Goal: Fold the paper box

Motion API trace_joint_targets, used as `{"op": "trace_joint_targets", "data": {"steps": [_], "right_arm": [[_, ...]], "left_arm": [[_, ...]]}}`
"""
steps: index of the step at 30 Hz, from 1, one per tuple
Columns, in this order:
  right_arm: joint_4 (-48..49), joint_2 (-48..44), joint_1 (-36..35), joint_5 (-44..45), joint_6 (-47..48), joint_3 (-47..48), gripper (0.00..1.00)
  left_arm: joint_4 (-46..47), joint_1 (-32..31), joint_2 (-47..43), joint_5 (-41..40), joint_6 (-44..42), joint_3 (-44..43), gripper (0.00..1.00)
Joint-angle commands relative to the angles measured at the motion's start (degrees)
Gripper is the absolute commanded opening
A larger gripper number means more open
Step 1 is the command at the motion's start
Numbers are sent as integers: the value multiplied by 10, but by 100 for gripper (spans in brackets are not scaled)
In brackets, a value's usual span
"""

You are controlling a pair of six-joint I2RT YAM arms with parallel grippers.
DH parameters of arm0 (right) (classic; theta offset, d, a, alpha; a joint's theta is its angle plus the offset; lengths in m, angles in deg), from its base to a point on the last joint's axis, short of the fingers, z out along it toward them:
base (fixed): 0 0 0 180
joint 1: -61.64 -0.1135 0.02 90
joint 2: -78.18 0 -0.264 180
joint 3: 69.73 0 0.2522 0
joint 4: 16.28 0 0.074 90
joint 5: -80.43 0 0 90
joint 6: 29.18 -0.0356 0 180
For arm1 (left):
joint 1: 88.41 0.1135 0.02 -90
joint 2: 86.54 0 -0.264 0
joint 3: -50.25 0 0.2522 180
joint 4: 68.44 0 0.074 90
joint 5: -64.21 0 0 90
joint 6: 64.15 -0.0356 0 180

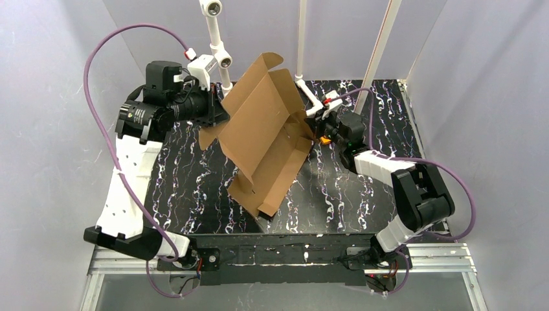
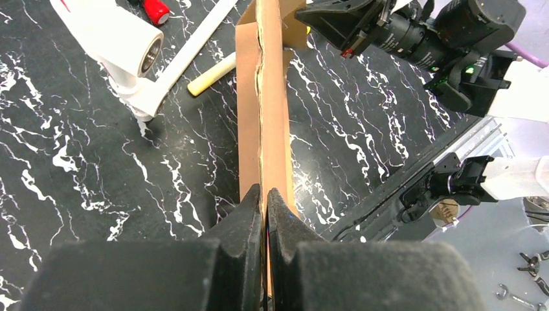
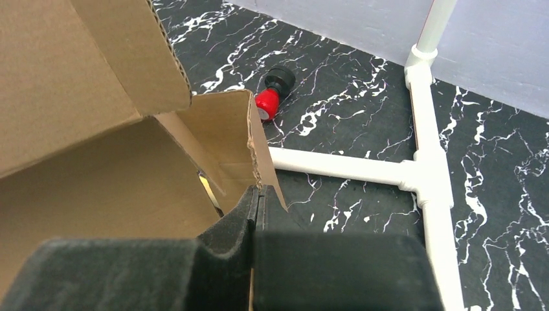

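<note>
Brown paper box (image 1: 262, 133) (tilted), edges pinched by left tool (image 2: 264, 192), right tool (image 3: 257, 192)

Black worktop (image 3: 362, 84), veined in white, extends beneath and ahead of the right claw (image 3: 257, 193). Red-and-black knob (image 3: 272, 94) lies on it straight ahead of that claw. White pipe frame (image 3: 343, 170): one bar crosses just ahead of the claw and joins a longer run at its right. Pale walls (image 3: 492, 45) stand beyond. White jointed tube (image 2: 123, 48) sits ahead and left of the left claw (image 2: 265, 194). Small metal tools (image 2: 527, 262) lie off the worktop, far to its right.
</note>
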Motion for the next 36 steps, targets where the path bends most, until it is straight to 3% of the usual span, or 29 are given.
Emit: {"op": "trace_joint_targets", "data": {"steps": [1,11,36], "right_arm": [[117,25,-5,34,-60,-4,1],[147,-21,-5,32,-42,-93,1],[-33,-126,-2,-85,21,-126,1]], "left_arm": [[18,2,12,35,9,-17,0],[34,1,-19,55,18,68,0],[40,-7,-42,55,10,87,0]]}}
